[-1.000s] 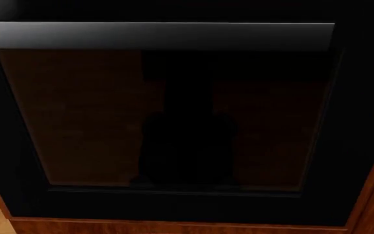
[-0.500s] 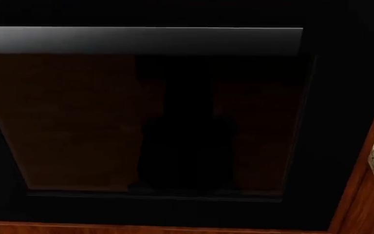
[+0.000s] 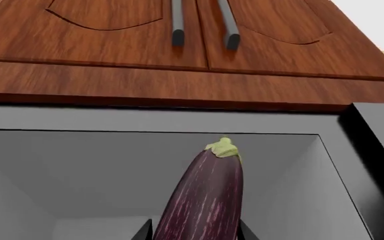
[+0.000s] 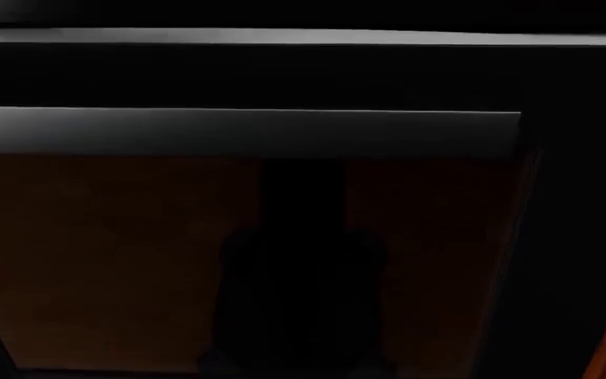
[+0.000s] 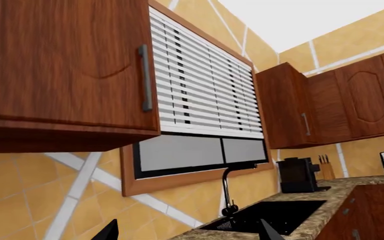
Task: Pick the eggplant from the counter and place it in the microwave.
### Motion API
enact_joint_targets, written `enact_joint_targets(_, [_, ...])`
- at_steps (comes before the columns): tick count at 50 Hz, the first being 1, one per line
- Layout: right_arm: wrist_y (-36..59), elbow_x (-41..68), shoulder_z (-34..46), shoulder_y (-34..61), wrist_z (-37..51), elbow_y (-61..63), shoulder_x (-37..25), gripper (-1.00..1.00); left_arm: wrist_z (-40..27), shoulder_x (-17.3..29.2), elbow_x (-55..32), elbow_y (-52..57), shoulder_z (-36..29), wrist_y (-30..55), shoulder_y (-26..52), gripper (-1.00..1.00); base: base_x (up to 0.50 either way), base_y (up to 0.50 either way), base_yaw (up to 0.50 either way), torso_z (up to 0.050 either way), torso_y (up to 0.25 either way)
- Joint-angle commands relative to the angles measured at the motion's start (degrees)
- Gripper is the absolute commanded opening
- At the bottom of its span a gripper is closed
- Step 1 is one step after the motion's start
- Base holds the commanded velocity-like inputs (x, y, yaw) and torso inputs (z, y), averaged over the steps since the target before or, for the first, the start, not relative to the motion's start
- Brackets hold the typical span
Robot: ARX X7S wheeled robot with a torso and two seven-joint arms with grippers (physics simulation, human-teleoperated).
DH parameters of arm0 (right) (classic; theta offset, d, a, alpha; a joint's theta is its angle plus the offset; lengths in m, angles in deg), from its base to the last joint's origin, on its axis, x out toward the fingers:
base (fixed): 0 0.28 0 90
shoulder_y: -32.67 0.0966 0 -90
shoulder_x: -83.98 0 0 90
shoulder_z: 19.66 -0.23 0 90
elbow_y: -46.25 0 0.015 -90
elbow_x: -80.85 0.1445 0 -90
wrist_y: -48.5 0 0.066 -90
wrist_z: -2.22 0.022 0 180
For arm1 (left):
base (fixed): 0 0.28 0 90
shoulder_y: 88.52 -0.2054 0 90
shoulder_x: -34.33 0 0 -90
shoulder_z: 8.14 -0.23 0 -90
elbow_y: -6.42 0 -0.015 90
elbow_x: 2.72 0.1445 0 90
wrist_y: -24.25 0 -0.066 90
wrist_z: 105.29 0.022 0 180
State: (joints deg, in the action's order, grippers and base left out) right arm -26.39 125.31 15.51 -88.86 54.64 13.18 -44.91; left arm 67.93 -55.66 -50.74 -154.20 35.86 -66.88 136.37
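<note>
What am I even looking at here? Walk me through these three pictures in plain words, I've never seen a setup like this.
This is a simulated kitchen robot on wheels with two arms, each ending in a claw. Each picture comes from a different camera on it.

The left wrist view looks along the left arm. Its claw grips the eggplant, a dark purple vegetable with a pale green cap, aimed stem first at the open microwave, a grey box. Wooden cabinet doors hang above it.

The head view is almost all dark: it faces a black glass panel up close, and neither arm shows there.

The right wrist view looks across the kitchen: a window blind, a black faucet over a sink, a coffee machine on the speckled counter. The right claw's two fingertips stand apart, holding nothing.
</note>
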Motion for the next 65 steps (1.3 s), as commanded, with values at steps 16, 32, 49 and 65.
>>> enact_joint_targets(16, [-0.42, 0.17, -0.61, -0.96, 0.03, 0.11, -0.04, 1.0, 0.13, 0.0, -0.06, 0.21, 0.72, -0.18, 0.1, -1.0, 0.28, 0.0, 0.0, 0.0, 0.001])
enact_joint_targets(32, [-0.78, 0.21, -0.22, -0.71, 0.18, -0.06, -0.39, 1.0, 0.31, 0.0, 1.7, 0.25, 2.47, 0.41, 0.1, -1.0, 0.26, 0.0, 0.0, 0.0, 0.001])
enact_joint_targets(49, [-0.82, 0.56, -0.2, -0.92, 0.53, 0.24, -0.94, 1.0, 0.96, 0.0, 6.32, 0.71, 6.99, 3.61, 0.1, -1.0, 0.0, 0.0, 0.0, 0.0, 0.001])
enact_joint_targets(65, [-1.14, 0.25, 0.61, -0.85, 0.51, -0.14, -1.19, 1.0, 3.34, 0.0, 9.63, 0.97, 9.56, 16.24, 0.1, -1.0, 0.0, 0.0, 0.0, 0.0, 0.0])
